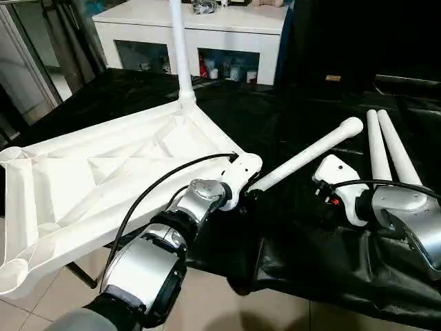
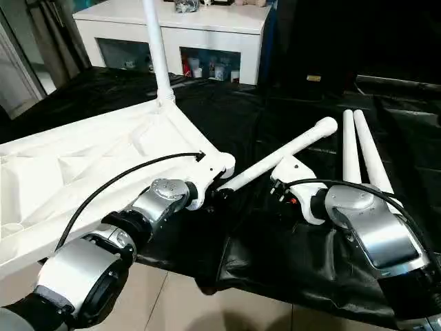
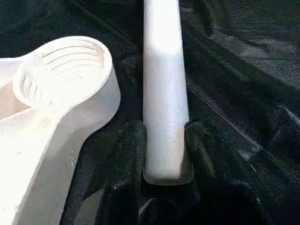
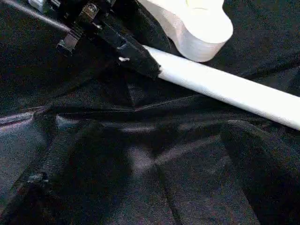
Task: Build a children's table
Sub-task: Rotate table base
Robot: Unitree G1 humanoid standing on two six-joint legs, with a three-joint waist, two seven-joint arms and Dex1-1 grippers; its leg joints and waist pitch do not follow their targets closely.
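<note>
Evidently the left claw (image 3: 165, 140) grips the narrow end of a leg (image 1: 303, 157) lying on the black-draped table (image 1: 303, 276), just beside the empty corner socket (image 3: 65, 70) of the upturned tabletop (image 1: 83, 179), presumably to seat it there. One leg (image 1: 179, 48) already stands upright in the far socket. The right claw (image 4: 154, 187) hovers spread wide over bare cloth; two spare legs (image 1: 386, 148) lie beyond its arm. The tabletop overhangs the table's near edge.
</note>
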